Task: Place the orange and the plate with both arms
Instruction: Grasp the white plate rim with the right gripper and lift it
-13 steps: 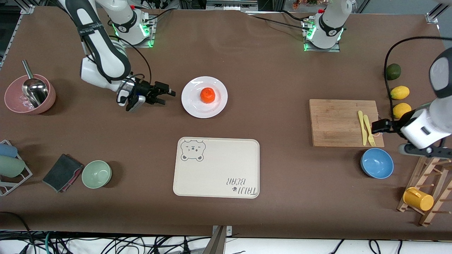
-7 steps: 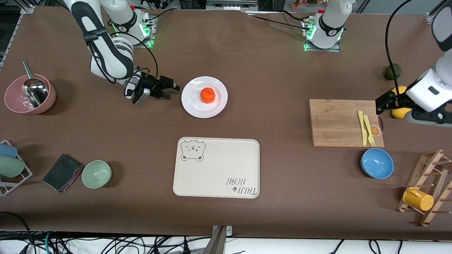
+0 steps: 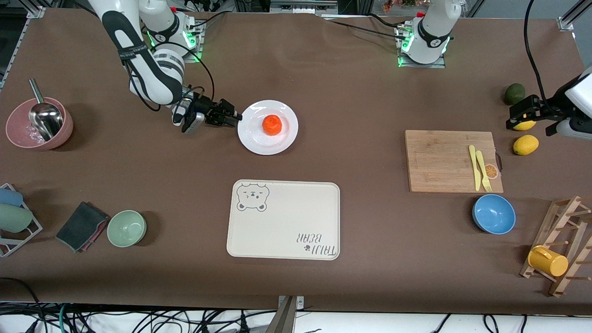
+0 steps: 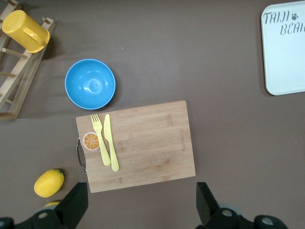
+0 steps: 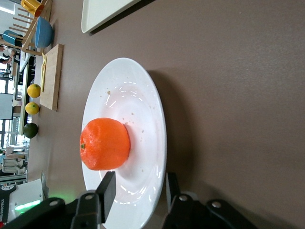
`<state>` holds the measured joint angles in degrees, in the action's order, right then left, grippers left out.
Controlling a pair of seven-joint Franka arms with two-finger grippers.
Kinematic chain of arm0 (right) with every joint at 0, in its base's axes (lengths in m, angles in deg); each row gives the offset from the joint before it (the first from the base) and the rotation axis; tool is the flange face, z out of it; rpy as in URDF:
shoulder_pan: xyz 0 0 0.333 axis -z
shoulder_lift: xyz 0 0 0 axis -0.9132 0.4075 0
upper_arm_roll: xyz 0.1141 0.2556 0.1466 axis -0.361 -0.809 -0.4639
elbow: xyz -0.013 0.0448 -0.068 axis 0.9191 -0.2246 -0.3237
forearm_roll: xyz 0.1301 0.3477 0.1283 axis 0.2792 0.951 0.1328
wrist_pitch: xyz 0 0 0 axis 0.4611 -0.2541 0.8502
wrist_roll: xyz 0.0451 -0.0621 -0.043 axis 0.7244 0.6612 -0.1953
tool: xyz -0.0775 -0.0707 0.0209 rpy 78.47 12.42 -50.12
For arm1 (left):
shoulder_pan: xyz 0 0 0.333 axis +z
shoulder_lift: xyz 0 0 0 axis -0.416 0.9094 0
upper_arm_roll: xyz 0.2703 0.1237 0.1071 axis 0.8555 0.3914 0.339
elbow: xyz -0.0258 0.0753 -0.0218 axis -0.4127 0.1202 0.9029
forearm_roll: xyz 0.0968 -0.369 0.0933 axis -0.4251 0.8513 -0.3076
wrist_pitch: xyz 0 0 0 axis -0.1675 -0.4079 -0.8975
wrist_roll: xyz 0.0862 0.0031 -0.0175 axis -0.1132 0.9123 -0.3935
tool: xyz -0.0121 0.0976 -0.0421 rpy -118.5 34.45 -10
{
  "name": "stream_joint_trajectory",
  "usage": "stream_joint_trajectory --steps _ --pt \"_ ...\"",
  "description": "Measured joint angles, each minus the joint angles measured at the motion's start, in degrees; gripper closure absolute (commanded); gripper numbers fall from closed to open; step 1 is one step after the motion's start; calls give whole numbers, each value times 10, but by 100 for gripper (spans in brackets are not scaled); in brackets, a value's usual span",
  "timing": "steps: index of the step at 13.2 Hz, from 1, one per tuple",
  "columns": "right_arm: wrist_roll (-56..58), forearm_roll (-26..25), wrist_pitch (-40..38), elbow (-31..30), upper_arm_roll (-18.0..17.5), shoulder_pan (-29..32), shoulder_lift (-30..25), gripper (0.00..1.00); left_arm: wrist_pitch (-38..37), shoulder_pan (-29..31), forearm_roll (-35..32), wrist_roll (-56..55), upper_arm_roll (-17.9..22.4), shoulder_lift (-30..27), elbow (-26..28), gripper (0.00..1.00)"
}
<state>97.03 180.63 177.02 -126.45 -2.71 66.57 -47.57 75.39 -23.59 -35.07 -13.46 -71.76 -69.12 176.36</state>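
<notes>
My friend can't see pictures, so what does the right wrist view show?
An orange sits on a white plate on a brown table. The right gripper has its open jaws straddling the plate's rim.

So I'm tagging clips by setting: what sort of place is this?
Probably a robotics lab staged as a kitchen: two bench-mounted arms, cables hanging off the table edge, and tableware such as the plate with the orange and a cutting board.

The round white plate (image 5: 143,119) looked glossy and smooth; the small reddish-orange fruit (image 5: 105,144) was dimpled. The rectangular wooden cutting board (image 4: 143,145) showed matt grain, on a matt brown cloth-covered desk (image 3: 370,92).
</notes>
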Motion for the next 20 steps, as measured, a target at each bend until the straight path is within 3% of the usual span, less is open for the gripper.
stream_joint_trajectory --steps 2,6,14,20 --pt "38 25 0 0 0 0 17 50 -4 -5 0 2 0 -1 -2 0" --pt "50 40 0 1 0 0 27 62 -24 -10 0 7 0 -2 -4 0" --pt "72 71 2 5 -2 -3 42 66 -28 -15 0 8 -8 -2 -4 0" --pt "74 90 17 24 -5 -20 58 81 -28 -15 0 9 -12 -1 -4 0"
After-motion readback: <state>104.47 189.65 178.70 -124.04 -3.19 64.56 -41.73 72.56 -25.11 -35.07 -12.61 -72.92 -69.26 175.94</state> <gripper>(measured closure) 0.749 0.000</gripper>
